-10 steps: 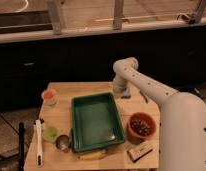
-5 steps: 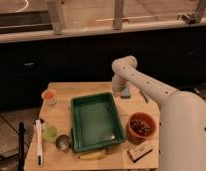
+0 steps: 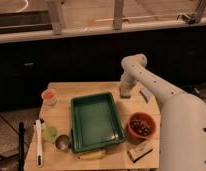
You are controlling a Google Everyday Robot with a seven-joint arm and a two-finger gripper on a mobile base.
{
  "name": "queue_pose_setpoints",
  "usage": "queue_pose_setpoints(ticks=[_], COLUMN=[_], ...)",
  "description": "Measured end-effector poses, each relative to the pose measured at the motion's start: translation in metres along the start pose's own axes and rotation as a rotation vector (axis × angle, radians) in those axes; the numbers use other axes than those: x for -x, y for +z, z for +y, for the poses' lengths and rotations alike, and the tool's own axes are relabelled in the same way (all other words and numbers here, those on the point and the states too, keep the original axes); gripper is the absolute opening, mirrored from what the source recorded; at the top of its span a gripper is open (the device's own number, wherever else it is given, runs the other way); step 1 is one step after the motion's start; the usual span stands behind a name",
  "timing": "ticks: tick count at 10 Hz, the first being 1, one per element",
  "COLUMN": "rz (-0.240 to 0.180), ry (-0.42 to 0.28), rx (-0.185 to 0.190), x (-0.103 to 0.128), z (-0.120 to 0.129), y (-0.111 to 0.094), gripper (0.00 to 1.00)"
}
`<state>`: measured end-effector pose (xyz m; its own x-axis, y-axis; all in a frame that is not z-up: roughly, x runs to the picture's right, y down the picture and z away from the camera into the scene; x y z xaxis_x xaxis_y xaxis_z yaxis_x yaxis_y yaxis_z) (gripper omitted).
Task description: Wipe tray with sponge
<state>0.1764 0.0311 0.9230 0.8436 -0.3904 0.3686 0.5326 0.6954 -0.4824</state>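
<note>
The white arm (image 3: 161, 92) comes up from the robot's body at the right side of the table (image 3: 61, 90). It slopes up and back to a rounded bend above the far right part of the tabletop, then turns straight down. At its end the gripper (image 3: 125, 92) points downward, over the wood just beyond the far right corner of the tray (image 3: 95, 122). I cannot tell whether it touches the table, whether it is open or closed, or whether it holds anything. A small grey flat object (image 3: 145, 95) lies on the table just to the right of it.

The tray is a deep green rectangular bin in the middle of the table, its long side running away from the near edge. Its floor looks bare and catches a dull sheen.

At the near right corner of the table lies a pale block with a darker side, which I take for the sponge (image 3: 140, 151). It is well apart from the gripper and just outside the tray's near right corner.

An orange-red bowl (image 3: 141, 125) with dark contents stands between that block and the arm. To the left of the tray are a small orange cup (image 3: 48, 96), a long white utensil (image 3: 38, 142), a pale green cup (image 3: 49, 134) and a round metallic piece (image 3: 62, 143). Something yellow (image 3: 93, 155) lies along the tray's near edge.
</note>
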Motion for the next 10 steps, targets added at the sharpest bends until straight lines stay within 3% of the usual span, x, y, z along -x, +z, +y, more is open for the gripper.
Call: queue_pose_setpoints(ticks=[3, 6, 10], rz=[-0.007, -0.011, -0.020], ry=[-0.145, -0.242, -0.257], rx=[0.005, -0.013, -0.013], x=[-0.007, -0.017, -0.039], z=[-0.004, -0.005, -0.004], y=[0.012, 0.018, 0.032], gripper=[0.80, 0.80, 0.80])
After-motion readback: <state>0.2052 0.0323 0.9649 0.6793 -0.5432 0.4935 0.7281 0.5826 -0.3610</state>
